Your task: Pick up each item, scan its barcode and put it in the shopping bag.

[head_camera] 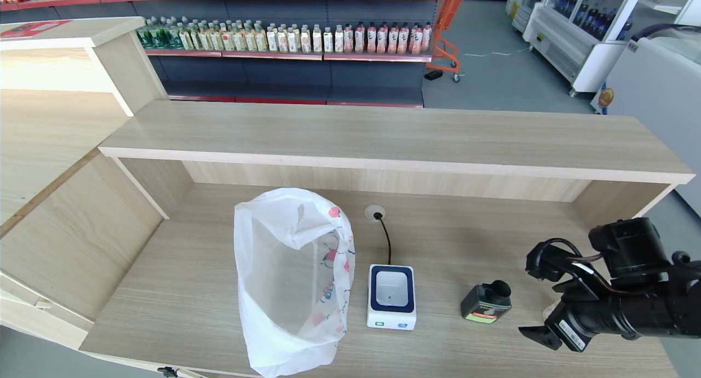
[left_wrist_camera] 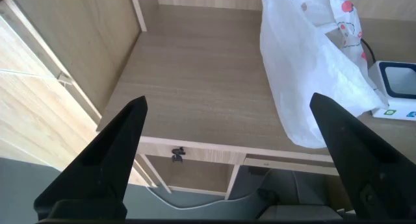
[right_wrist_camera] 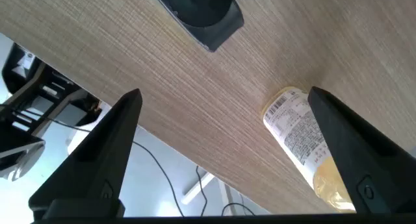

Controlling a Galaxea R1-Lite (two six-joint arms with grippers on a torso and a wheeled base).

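**Tube below right jaws, off-centre**

Pale yellow tube lying flat on wooden counter, barcode label upward. Sits below right gripper, close to one finger rather than mid-gap, long axis roughly along that finger. Dark bottle just beyond, between right gripper and scanner. Right jaws spread wide, holding nothing; clearly the nearer arm. Left gripper equally spread and empty, off the counter's near edge beside shopping bag. Count: two items, one scanner, one bag, mouth open.
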